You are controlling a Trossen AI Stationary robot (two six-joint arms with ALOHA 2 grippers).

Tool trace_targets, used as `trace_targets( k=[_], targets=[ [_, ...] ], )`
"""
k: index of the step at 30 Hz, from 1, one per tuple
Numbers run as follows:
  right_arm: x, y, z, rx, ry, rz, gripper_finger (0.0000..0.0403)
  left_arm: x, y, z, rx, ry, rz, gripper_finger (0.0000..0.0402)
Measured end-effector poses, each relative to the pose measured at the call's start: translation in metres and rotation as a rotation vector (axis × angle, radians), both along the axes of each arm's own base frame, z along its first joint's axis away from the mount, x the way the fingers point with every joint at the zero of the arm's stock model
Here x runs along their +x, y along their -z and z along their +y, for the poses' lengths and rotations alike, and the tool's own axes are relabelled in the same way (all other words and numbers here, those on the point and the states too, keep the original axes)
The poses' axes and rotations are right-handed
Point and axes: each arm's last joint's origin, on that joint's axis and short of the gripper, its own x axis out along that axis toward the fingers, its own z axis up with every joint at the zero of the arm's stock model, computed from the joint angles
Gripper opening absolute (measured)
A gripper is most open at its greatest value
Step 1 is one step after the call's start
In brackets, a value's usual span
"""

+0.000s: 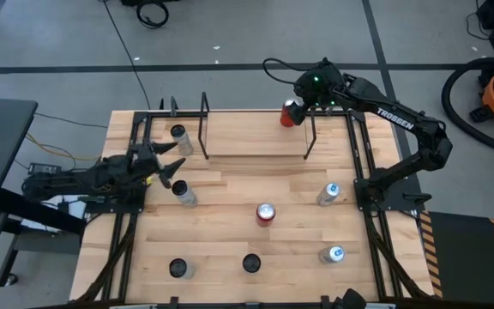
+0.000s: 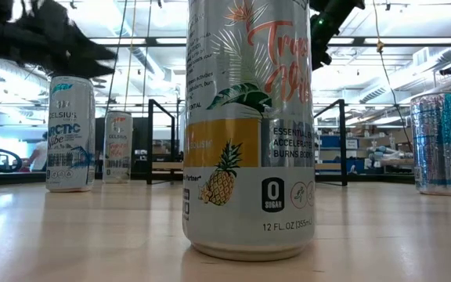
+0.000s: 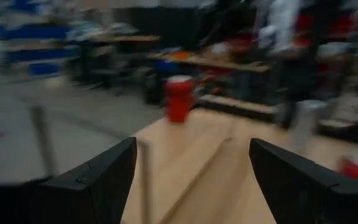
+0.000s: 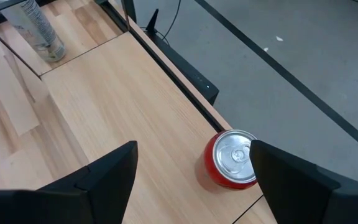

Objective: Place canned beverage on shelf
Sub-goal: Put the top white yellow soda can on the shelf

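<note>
The shelf [image 1: 256, 137] stands at the far edge of the table [image 1: 230, 249], its light wood board carried between thin black end frames. A red can [image 1: 292, 113] stands upright at the far right corner of the shelf board, close to the right end frame. The right gripper [image 1: 303, 105] hangs just above and beside this can; in the right wrist view the two dark fingers [image 4: 104, 180] are spread wide, with the red can [image 4: 232, 158] lying low between them, nearer the one finger, and not clasped by either. On the table beyond the opposite, left end of the shelf a slim silver can [image 1: 179, 137] stands upright.

The left gripper [image 1: 171, 169] hangs well above the table just in front of the shelf's left end, jaws wide apart and empty. Another silver can [image 1: 183, 192] stands just beside its fingertips on the near side, not held. In the left wrist view its fingers [image 3: 98, 180] frame the board, with the red can [image 3: 178, 98] well beyond them at the far end.

Forward of the shelf, on the table, a second red can [image 1: 266, 214] stands near the middle, two blue-topped cans [image 1: 328, 195] and [image 1: 332, 254] to its right, and two dark-topped cans [image 1: 178, 269] and [image 1: 251, 263] nearer the front edge. In the low view a pineapple-printed can [image 2: 249, 129] fills the foreground.
</note>
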Motion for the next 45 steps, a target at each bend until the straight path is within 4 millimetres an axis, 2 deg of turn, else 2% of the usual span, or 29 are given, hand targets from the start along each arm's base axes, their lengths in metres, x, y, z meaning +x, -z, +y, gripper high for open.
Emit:
trace_targets(
  k=[3, 6, 10, 14, 20, 26, 33, 38, 45],
  targets=[
    [0.0, 0.0, 0.0, 0.0, 0.0, 0.0, 0.0319, 0.002, 0.0, 0.009, -0.06, -0.185, -0.017, 0.0314],
    [0.0, 0.0, 0.0, 0.0, -0.002, 0.0, 0.0319, 0.003, -0.011, 0.015, -0.111, -0.26, -0.054, 0.0314],
    [0.0, 0.0, 0.001, 0.002, -0.002, 0.003, 0.0319, 0.006, -0.033, 0.021, -0.12, -0.269, -0.015, 0.0314],
    [0.0, 0.001, 0.001, 0.006, -0.003, 0.009, 0.0319, 0.01, -0.053, 0.027, -0.16, -0.262, 0.103, 0.0314],
    [0.0, 0.001, 0.001, 0.006, -0.003, 0.01, 0.0319, 0.02, -0.068, 0.044, -0.268, -0.255, 0.296, 0.0314],
    [0.0, 0.001, 0.001, 0.007, -0.003, 0.011, 0.0319, 0.03, -0.065, 0.072, -0.392, -0.263, 0.401, 0.0314],
    [0.0, 0.001, 0.001, 0.006, -0.005, 0.015, 0.0319, 0.031, -0.058, 0.1, -0.493, -0.344, 0.459, 0.0314],
    [0.0, 0.001, 0.001, 0.005, -0.007, 0.016, 0.0319, 0.032, -0.058, 0.107, -0.508, -0.369, 0.47, 0.0314],
    [0.0, 0.001, 0.001, 0.005, -0.008, 0.017, 0.0319, 0.04, -0.044, 0.113, -0.559, -0.362, 0.562, 0.0314]
  ],
)
